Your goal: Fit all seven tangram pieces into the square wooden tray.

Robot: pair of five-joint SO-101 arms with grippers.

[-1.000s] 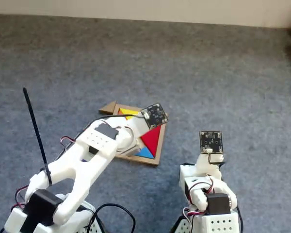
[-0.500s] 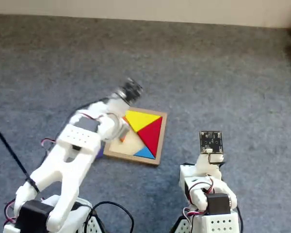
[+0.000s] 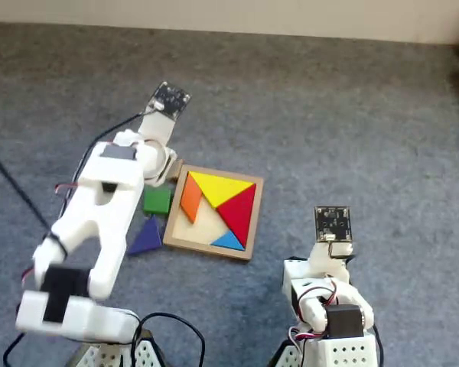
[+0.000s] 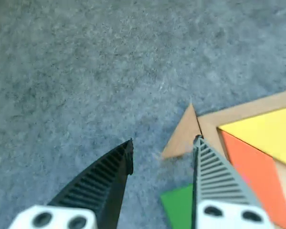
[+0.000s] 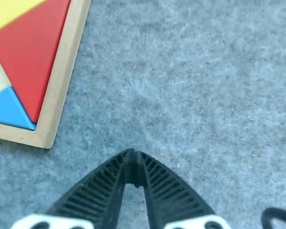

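The square wooden tray (image 3: 208,249) lies on the grey carpet (image 3: 352,115) in front of the 2 arms, with 4 pieces already seated: a large yellow triangle (image 3: 218,187), a large red triangle (image 3: 242,214), an orange parallelogram (image 3: 191,197) and a small blue triangle (image 3: 229,241). A pale patch of tray floor beside the orange piece is unfilled. 3 pieces wait outside: a green square (image 3: 157,201) and a purple triangle (image 3: 147,238) just beside the tray's left edge, and a plain tan wooden triangle (image 4: 183,134) touching the tray's far left corner.

The left gripper (image 4: 163,140) hangs over the carpet with its jaws apart, 1 fingertip right at the tan triangle's edge. The right gripper (image 5: 132,157) sits near the tray's right rim (image 5: 62,86), jaws together on nothing.

The tan triangle looks thin, stiff and light, so it should lift easily but offers only low edges to pinch. The best hold is likely across 2 opposite edges near its middle, fingertips pressed a little into the carpet pile. A pinch near a point may let it pivot or squirt out, and nudging it could shift the tray
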